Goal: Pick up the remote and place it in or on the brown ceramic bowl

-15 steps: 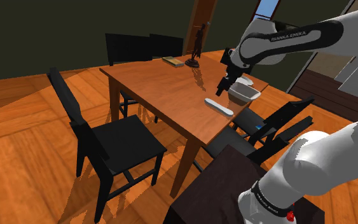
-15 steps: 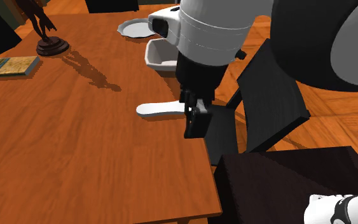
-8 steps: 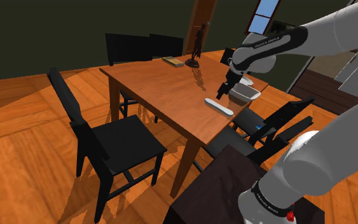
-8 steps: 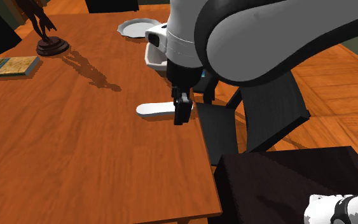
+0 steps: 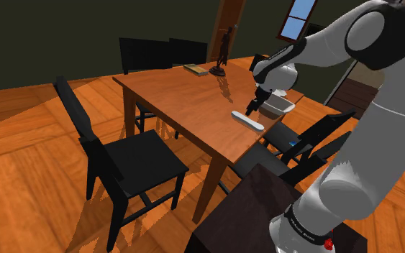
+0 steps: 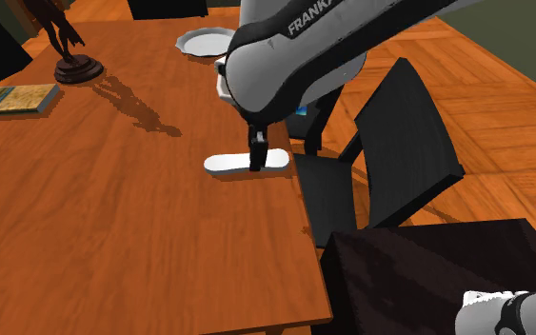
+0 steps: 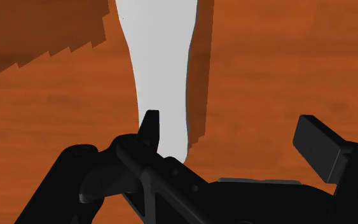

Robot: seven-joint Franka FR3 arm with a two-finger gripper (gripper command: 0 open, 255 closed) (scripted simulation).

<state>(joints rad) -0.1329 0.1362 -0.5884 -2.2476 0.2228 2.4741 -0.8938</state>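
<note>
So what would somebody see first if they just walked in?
The big white arm arching over the orange-brown table, with its black gripper open right over a long white remote near the table's edge. Next, the dark statue and a flat book in the second exterior view's upper left.

shoulder: beside stand (image 5: 244, 208), far, facing table (image 5: 172, 93) | second exterior: same side, nearer | wrist: close above table | shared: remote (image 6: 242, 164)

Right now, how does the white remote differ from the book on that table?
The remote is plain white, long and rounded; the book is greenish-tan and rectangular. The remote lies at the edge of the table under the claw; the book lies beside the statue. Both lie flat.
</note>
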